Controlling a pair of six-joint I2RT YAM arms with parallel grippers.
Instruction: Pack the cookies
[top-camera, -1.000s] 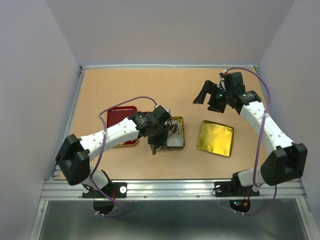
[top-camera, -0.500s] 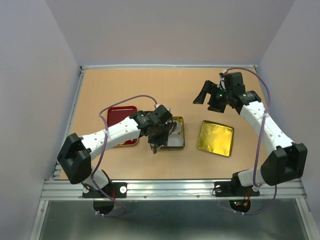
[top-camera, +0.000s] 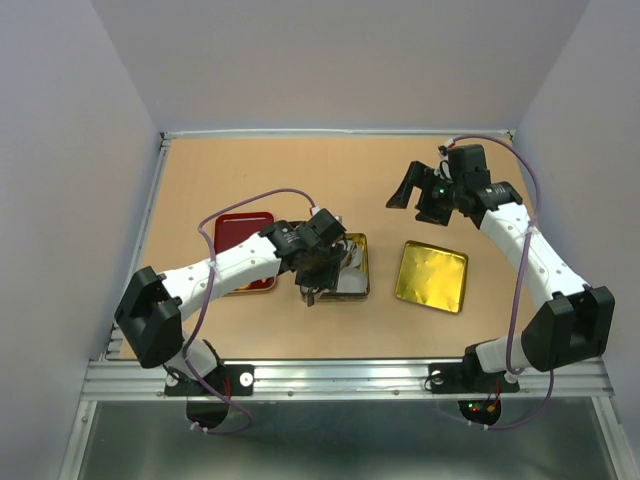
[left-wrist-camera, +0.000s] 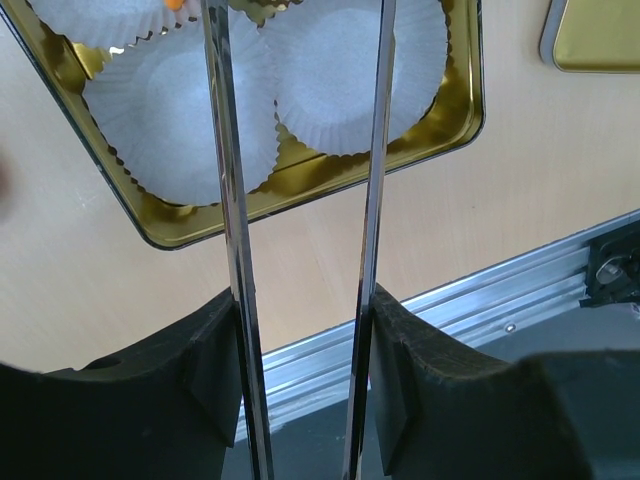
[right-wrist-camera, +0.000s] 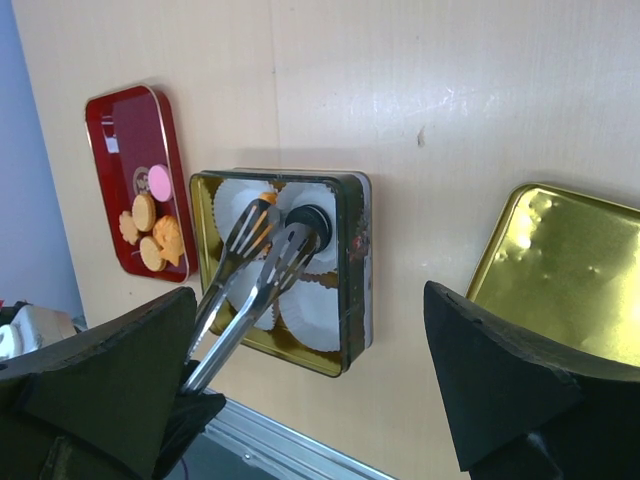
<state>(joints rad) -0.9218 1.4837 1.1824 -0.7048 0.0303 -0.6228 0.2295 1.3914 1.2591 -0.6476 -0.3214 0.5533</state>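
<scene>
Cookies (right-wrist-camera: 146, 211) mostly sit on the red tray (right-wrist-camera: 125, 115), at 9 o'clock from the gold tin (right-wrist-camera: 357, 250) in the top view. There's a handful of orange ones plus a pink one. We also spot an orange one (right-wrist-camera: 267, 198) right at a tip of the tongs (right-wrist-camera: 252, 228), over the tin's white paper cups (right-wrist-camera: 310, 310). We can't tell if it's lying in a cup. A dark round one (right-wrist-camera: 305, 222) sits in the next cup.

The left gripper (left-wrist-camera: 305, 310) has its fingers clamped on the tongs' two arms, which stand a bit apart. The right gripper (top-camera: 418, 197) hangs wide open with nothing in it, between 1 and 2 o'clock from the tin. The gold lid (top-camera: 433, 277) lies at 3 o'clock of the tin.
</scene>
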